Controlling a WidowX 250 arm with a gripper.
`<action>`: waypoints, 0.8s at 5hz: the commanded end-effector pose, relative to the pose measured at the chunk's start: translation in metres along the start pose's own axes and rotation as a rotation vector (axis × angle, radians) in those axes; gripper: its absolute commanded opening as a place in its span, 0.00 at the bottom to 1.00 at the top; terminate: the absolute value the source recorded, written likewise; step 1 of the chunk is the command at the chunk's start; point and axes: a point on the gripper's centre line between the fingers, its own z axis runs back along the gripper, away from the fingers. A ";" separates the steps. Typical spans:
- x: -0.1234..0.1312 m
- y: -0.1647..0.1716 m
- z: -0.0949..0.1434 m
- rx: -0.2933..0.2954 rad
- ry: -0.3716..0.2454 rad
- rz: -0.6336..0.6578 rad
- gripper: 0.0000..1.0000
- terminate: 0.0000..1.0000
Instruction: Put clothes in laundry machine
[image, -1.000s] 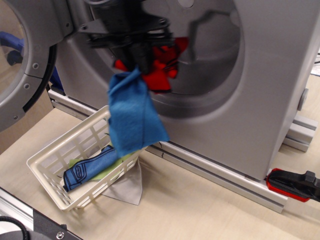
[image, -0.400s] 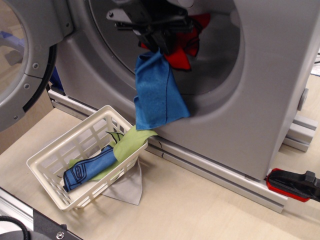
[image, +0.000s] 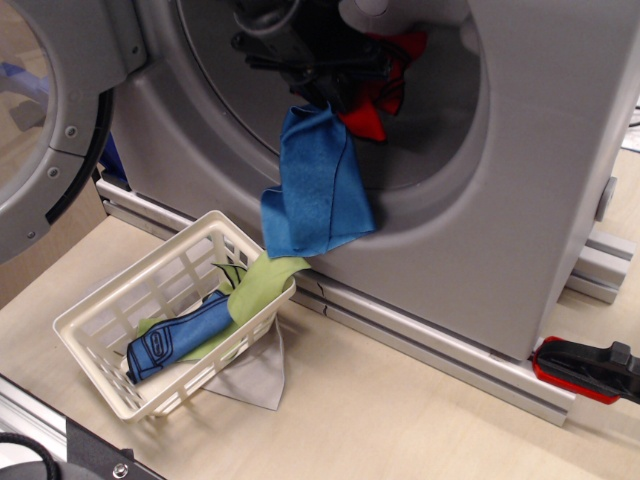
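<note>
The big grey laundry machine fills the top and right of the frame. Its round door stands open at the upper left. At the top middle, the black gripper sits right at the round opening. Its fingers are squeezed on the top of a plain blue cloth. The blue cloth hangs down from the gripper, over the grey rim of the opening, and its lower end is above the basket. Just behind the gripper, inside the drum, hangs a red cloth with dark trim, which the gripper also holds.

At the lower left, a white slotted basket sits on the pale wooden table. In the basket lie a light green cloth and a blue cloth with dark trim. A grey cloth pokes out from under the basket.
</note>
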 end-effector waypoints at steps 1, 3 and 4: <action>-0.002 0.004 0.014 0.006 0.013 -0.029 1.00 0.00; -0.027 0.004 0.054 -0.037 0.019 -0.069 1.00 0.00; -0.034 0.000 0.070 -0.071 0.042 -0.083 1.00 0.00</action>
